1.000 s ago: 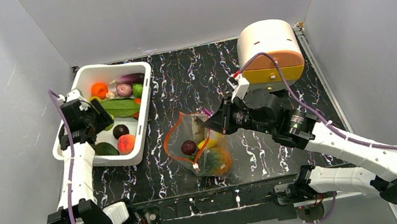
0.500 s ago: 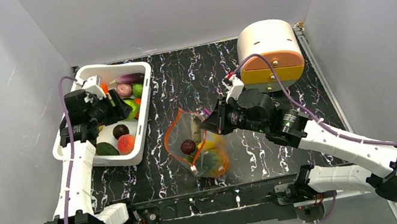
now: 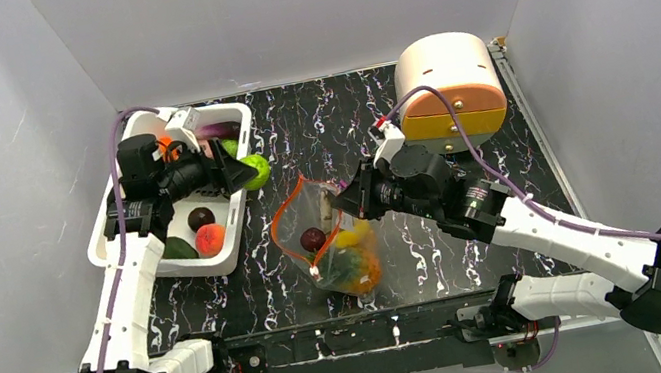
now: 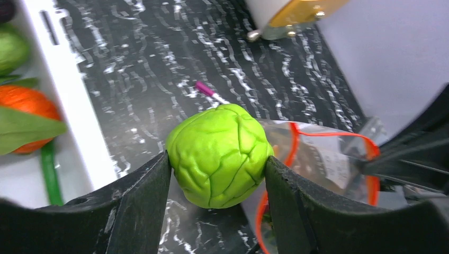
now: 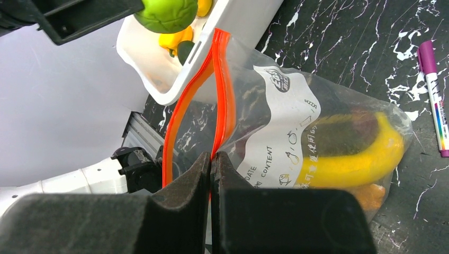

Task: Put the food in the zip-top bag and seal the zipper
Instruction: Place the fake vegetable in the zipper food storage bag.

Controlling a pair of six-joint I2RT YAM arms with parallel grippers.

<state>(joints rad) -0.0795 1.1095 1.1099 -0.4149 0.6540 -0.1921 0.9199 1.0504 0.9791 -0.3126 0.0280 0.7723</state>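
Note:
My left gripper is shut on a lumpy bright green piece of food, held in the air just right of the white tub, with its jaws pressed against both sides. More food lies in the tub, including a peach. The clear zip-top bag lies mid-table with its mouth gaping open. It holds a yellow banana and a dark plum. My right gripper is shut on the orange-red zipper, lifting the bag's far edge.
A purple pen lies on the black marbled table beside the bag. A round cream and orange drawer box stands at the back right. Grey walls close in on the left, back and right.
My left arm lifted the green piece out of the tub and carried it right, toward the bag. My right gripper kept its hold on the zipper and barely moved.

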